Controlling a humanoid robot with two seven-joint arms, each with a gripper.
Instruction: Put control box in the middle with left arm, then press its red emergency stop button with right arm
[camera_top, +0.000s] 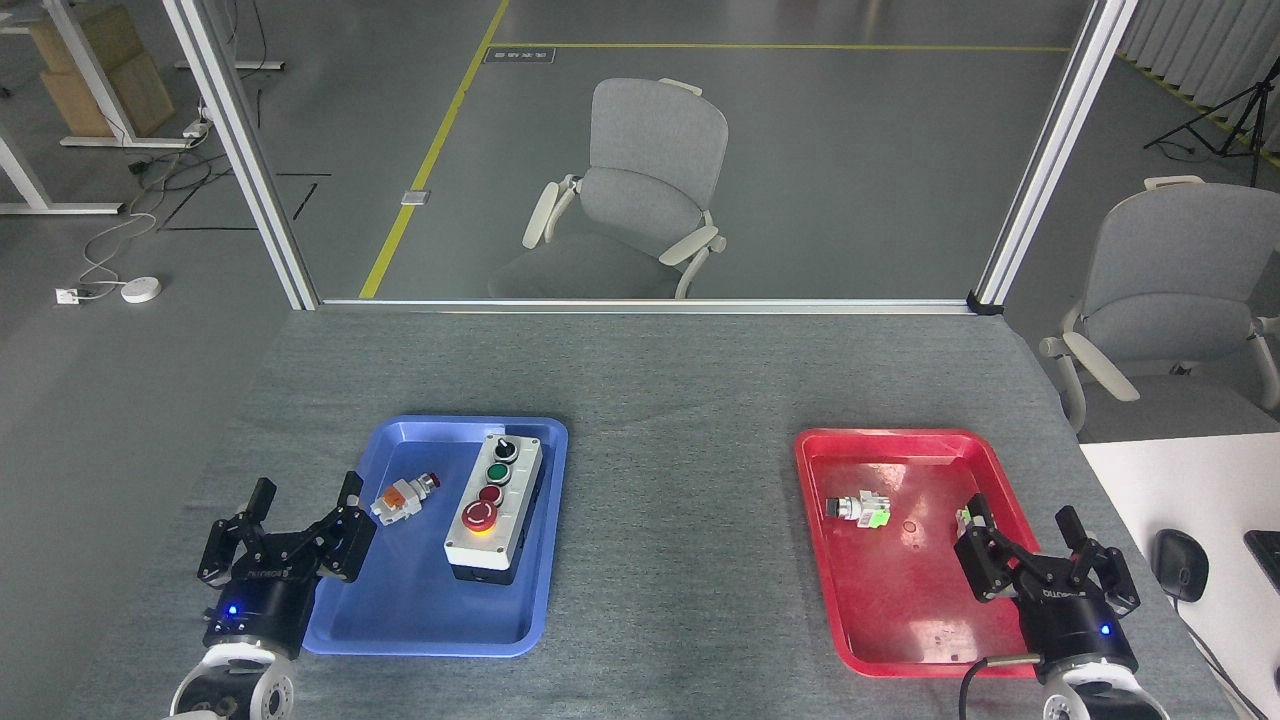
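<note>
The control box, white on top with a black base, lies lengthwise in the blue tray at the left. Its red emergency stop button is the nearest control in the row, with a yellow ring under the cap. My left gripper stands open over the tray's left rim, well left of the box, holding nothing. At the far right, my right gripper is open over the right edge of the red tray. The middle is bare grey cloth between the two trays.
A small orange-white push-button part lies in the blue tray between my left gripper and the box. The red tray holds a green-white part and another small part by my right gripper. A white desk with a mouse adjoins the right.
</note>
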